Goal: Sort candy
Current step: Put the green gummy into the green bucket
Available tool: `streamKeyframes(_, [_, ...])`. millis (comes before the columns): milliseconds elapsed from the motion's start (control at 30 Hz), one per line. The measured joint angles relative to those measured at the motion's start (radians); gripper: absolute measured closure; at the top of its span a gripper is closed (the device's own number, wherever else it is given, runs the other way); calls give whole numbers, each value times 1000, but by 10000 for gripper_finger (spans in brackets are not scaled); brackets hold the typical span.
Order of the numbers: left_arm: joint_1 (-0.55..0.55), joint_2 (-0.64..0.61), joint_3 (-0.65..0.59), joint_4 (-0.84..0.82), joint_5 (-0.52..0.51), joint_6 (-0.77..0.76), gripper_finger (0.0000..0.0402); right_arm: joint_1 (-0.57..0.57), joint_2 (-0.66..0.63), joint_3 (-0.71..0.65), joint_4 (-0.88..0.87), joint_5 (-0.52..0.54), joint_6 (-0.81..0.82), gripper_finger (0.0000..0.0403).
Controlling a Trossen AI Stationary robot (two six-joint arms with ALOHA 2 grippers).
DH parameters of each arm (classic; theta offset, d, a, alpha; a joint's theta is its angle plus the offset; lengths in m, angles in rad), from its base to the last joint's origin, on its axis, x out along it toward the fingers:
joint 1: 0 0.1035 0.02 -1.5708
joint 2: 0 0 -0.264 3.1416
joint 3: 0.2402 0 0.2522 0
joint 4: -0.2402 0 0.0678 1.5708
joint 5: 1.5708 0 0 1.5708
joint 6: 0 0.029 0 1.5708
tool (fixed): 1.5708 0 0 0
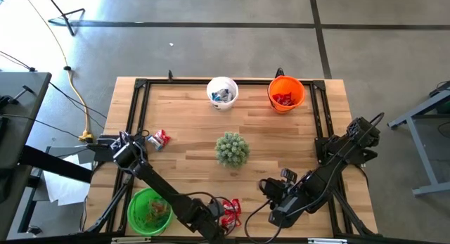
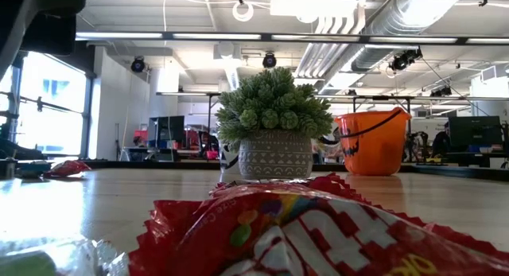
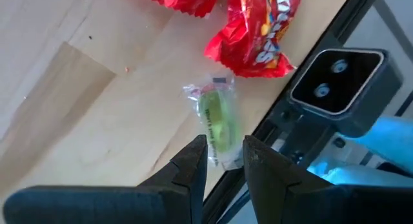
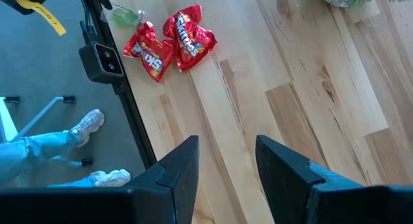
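Left end effector [image 3: 224,161]: we see its two dark fingers parted a little, hovering over a green candy [image 3: 216,124] in a clear wrapper; nothing is gripped.
Green candy: we find it lying flat on the worktop [image 1: 183,124], at the near edge, on the side of the potted plant [image 1: 231,148] nearest the arms.
Red packets [image 1: 230,210]: we count two shiny red packets just beside the green candy, also on the near side of the plant; they fill the foreground of the low view.
Other loose candy [image 1: 159,138]: we see a red-and-white piece well to the left of the plant, near the worktop's left rail.
Right end effector [image 4: 226,161]: we see its fingers apart and empty, above bare wood to the right of the red packets.
Green bucket [image 1: 149,211]: near left of the plant, with small pieces inside.
White bucket [image 1: 222,92]: beyond the plant, holding pale wrappers.
Orange bucket [image 1: 286,93]: beyond the plant to the right, holding red packets.
Person: we see blue trouser legs and pale shoes [image 4: 87,124] on the floor past the worktop's near edge.
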Motion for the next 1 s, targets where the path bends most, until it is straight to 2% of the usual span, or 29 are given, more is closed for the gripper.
streamKeyframes(600, [3, 25, 0, -2, -4, 144, 314, 0, 0, 0, -5, 5, -31, 253])
streamKeyframes(1000, [3, 49, 0, 11, -1, 167, 313, 0, 0, 0, -10, 7, -53, 253])
